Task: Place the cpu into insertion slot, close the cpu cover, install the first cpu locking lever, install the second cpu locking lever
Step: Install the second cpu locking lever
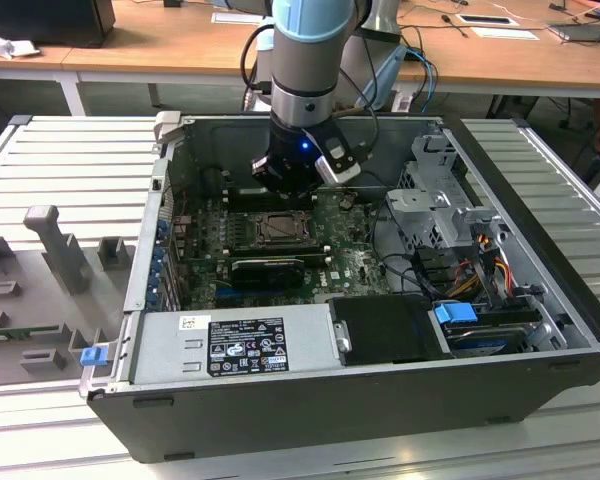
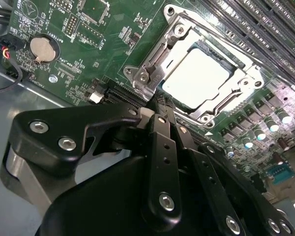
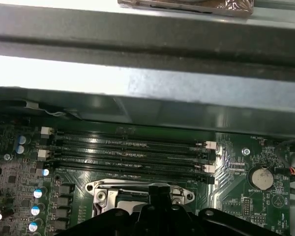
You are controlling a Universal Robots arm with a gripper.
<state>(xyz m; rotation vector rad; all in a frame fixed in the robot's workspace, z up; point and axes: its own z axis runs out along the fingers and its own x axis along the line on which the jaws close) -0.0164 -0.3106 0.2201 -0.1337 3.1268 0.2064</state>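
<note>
Silver cpu cover point(image 2: 152, 66) — green motherboard point(image 2: 88, 44)

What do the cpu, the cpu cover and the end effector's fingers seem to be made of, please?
The cpu: likely metal on top, a dull pale silver face that glares evenly under the light.
The cpu cover: seemingly bare steel, a thin frame with bright, patchy reflections and stamped edges.
The end effector fingers: matte black, probably coated metal or hard plastic, joined by shiny silver screws.

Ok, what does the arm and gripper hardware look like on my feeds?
The arm is silver-grey with a pale blue joint cap; black cables loop beside it, and a small blue light glows at the wrist. The gripper is black, with jointed link fingers fastened by silver screws.
</note>
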